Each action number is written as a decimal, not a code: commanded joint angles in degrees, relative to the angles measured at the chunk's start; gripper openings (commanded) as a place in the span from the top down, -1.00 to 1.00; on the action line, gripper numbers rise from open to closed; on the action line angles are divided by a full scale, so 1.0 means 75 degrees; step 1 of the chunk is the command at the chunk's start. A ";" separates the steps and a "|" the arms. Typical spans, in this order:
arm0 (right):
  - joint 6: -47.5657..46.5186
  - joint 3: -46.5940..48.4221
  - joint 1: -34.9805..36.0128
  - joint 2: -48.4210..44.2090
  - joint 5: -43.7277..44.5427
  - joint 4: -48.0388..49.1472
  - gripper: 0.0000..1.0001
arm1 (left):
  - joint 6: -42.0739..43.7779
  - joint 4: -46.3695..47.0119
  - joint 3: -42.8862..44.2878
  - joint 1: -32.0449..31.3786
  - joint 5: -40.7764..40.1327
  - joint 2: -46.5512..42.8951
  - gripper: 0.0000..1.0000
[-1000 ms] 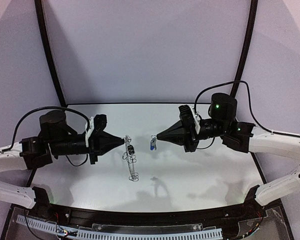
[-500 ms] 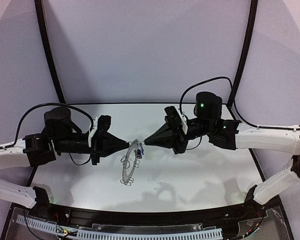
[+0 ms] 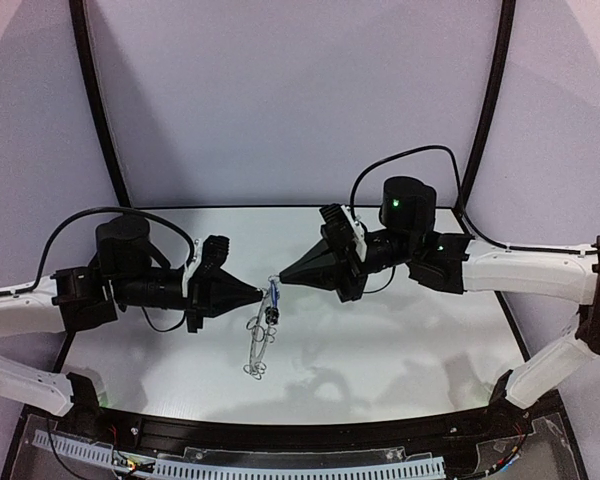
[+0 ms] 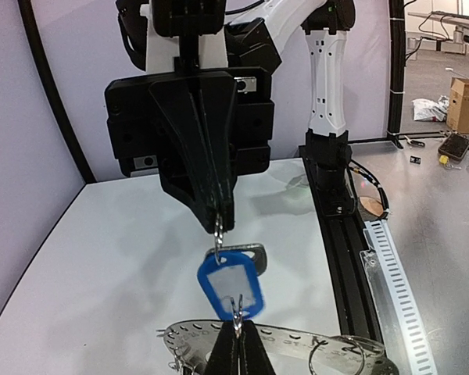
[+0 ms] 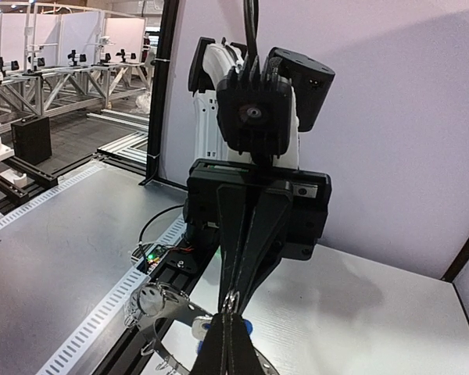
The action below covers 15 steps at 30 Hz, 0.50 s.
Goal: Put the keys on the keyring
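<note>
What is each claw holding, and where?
Left claw pinches a wire loop on the rim of the keyring; right claw pinches the blue-tagged key by its top ring.

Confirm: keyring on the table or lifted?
Lifted: the keyring hangs tilted from the shut left pincer, clear of the table.

Keyring [image 4: 281, 340] raised, tilted edge-on — blue-tag key [image 4: 232, 287] upright just above its rim.

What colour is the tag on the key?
The tag is blue, clearest in the left wrist view.
</note>
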 commanded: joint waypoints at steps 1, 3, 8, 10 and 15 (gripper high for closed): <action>-0.0044 0.0257 0.0093 0.0156 -0.0215 -0.0171 1.00 | 0.0125 0.0345 0.0331 0.0020 0.0161 -0.0003 0.98; -0.0056 0.0275 0.0096 0.0190 -0.0243 -0.0211 1.00 | 0.0131 0.0383 0.0332 0.0021 0.0157 -0.0003 0.98; -0.0227 0.0321 0.0097 0.0196 -0.0270 -0.0452 1.00 | 0.0165 0.0398 0.0321 0.0027 0.0094 -0.0051 0.98; -0.0233 0.0320 0.0097 0.0196 -0.0252 -0.0487 1.00 | 0.0166 0.0390 0.0321 0.0027 0.0102 -0.0065 0.98; -0.0234 0.0354 0.0098 0.0241 -0.0321 -0.0498 1.00 | 0.0162 0.0397 0.0329 0.0025 0.0115 -0.0061 0.98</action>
